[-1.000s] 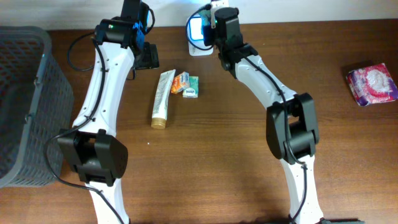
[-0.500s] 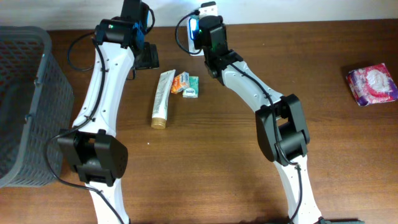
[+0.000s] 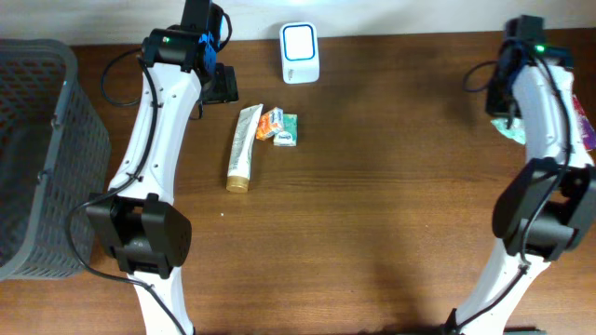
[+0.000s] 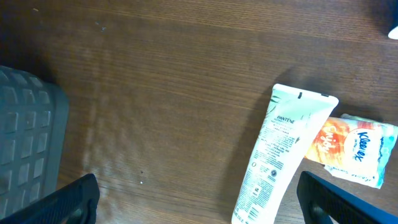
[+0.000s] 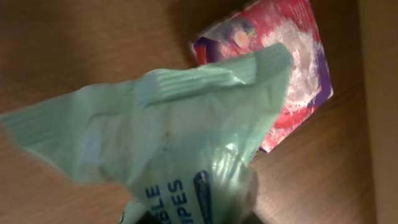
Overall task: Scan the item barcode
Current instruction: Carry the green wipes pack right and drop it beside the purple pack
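At the table's [image 3: 372, 205] right edge, your right gripper's [image 3: 506, 116] hold on the green wipes pack [image 5: 168, 137] was unclear; your left gripper [image 4: 199, 202] gaped wide, empty.

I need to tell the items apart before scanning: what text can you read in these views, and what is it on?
"PANTENE": on the white tube; its fine print is too small to read.
"Kleenex": on the orange and white tissue pack.
"BLE" over "IPES": cut-off letters on the green packet.
Pink packet: blurred, no words readable.
Scanner: nothing legible.
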Available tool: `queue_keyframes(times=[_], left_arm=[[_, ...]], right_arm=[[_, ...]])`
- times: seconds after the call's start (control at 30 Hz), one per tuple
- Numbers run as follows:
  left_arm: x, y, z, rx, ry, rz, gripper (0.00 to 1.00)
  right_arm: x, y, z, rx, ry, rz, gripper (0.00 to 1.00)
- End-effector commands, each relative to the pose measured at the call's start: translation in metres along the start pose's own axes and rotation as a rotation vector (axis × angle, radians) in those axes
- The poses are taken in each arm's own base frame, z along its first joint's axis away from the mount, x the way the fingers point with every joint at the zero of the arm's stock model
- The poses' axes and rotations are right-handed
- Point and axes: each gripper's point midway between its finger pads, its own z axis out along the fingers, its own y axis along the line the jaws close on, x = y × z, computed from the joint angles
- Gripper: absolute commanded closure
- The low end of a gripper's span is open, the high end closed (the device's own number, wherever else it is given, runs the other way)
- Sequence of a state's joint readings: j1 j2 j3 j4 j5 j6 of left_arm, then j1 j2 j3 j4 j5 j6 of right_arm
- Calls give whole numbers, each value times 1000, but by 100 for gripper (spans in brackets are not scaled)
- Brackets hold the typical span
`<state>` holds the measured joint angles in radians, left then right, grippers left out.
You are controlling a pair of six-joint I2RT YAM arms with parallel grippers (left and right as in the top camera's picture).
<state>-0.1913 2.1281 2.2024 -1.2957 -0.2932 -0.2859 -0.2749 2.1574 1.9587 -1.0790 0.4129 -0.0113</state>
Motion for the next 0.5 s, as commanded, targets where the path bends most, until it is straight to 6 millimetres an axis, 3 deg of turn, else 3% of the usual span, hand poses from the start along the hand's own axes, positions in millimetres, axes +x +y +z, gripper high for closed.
queue_keyframes(times=[0.0, 0.03, 0.1, 0.13, 0.2, 0.3, 0.4, 0.47], left_arm=[[-2, 2, -5, -6, -15, -15, 1], [-2, 2, -5, -6, -15, -15, 1], [-2, 2, -5, -6, -15, -15, 1], [-2, 2, -5, -6, -15, -15, 1], [-2, 2, -5, -6, -15, -15, 1], [-2, 2, -5, -6, -15, -15, 1], [-2, 2, -5, -6, -15, -15, 1], [-2, 2, -5, -6, -15, -15, 1]], right_arm=[[15, -13, 24, -54, 56, 66, 1], [17, -13, 26, -56, 64, 82, 1], [15, 28, 18, -264, 58, 72, 1], [13, 59, 8, -401, 52, 57, 1], [13, 124, -28, -686, 48, 4, 1], [37, 224, -101, -1022, 79, -151, 1], [52, 295, -144, -1073, 35, -263, 1], [53, 332, -164, -1076, 44, -162, 1]])
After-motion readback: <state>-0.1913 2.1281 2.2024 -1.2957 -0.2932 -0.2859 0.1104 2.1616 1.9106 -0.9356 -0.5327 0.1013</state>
